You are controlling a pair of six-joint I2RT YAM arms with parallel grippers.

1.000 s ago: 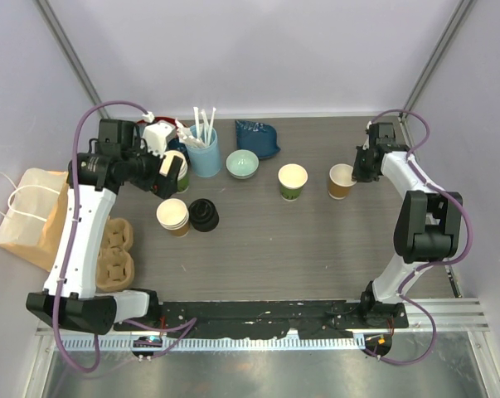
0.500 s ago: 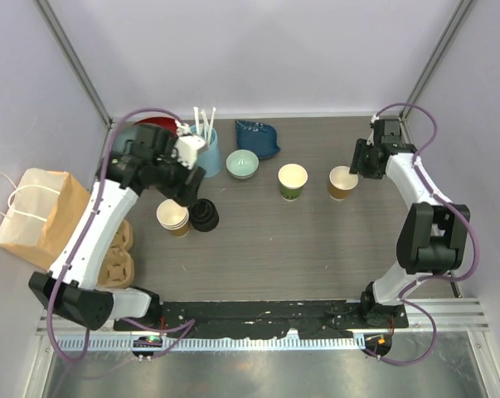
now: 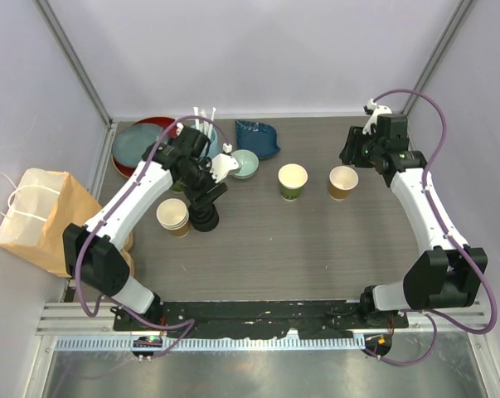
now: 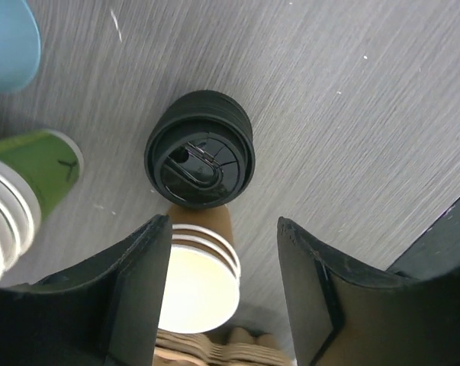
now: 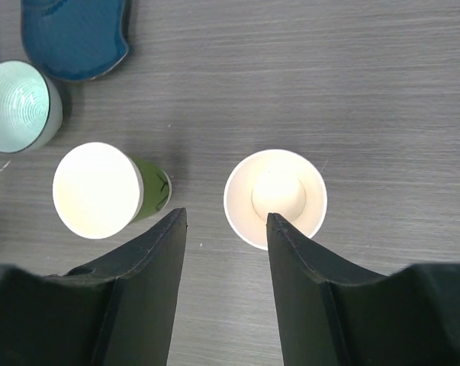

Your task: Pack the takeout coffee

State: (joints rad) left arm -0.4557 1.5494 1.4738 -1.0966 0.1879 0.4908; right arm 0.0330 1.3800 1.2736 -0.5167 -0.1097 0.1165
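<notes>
Two single paper cups stand open-topped mid-table: a green-walled cup [image 3: 293, 182] [image 5: 100, 189] and a brown-walled cup [image 3: 342, 182] [image 5: 275, 197]. My right gripper [image 3: 352, 154] [image 5: 226, 216] hovers just behind and above the brown cup, open, with nothing between its fingers. A stack of black lids [image 3: 204, 217] [image 4: 200, 149] sits on the left part of the table. My left gripper [image 3: 205, 197] [image 4: 223, 225] hangs over it, open and empty, jaws partly narrowed.
A stack of brown cups [image 3: 173, 215] [image 4: 195, 274] and a green cup stack [image 4: 31, 171] stand beside the lids. Behind are a blue tumbler with straws [image 3: 204, 137], a pale bowl [image 3: 245, 163], a blue dish [image 3: 258, 137] and a plate [image 3: 142, 141]. A paper bag [image 3: 34, 215] lies at far left.
My left arm swung right from the green cup stack to above the lid stack, its jaws narrowing. My right gripper opened off the brown cup and drew back upward.
</notes>
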